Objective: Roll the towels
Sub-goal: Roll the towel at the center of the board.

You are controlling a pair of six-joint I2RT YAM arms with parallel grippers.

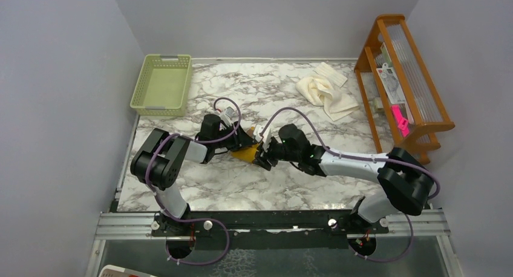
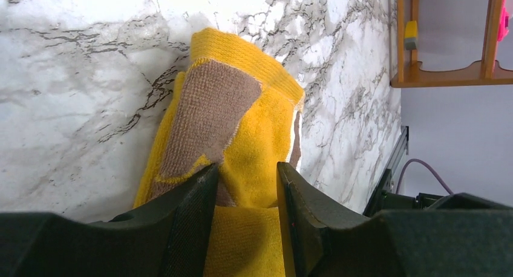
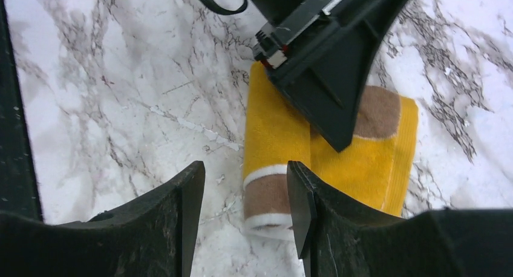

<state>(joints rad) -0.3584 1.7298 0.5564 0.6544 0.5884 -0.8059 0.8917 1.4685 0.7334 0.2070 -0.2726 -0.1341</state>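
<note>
One soft yellow and brown towel (image 3: pixel 275 132), folded over, likely springy: left gripper (image 2: pixel 247 171) pinches mid-towel, right gripper (image 3: pixel 245 168) gapes empty; hold middle firmly.

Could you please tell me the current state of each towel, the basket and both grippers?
brown and yellow towel: folded over.
cream towel: not rolled, crumpled in a heap at the far right.
green basket: upright, empty.
left gripper: closed on the brown and yellow towel.
right gripper: open, holding nothing, over one end of the towel.
</note>
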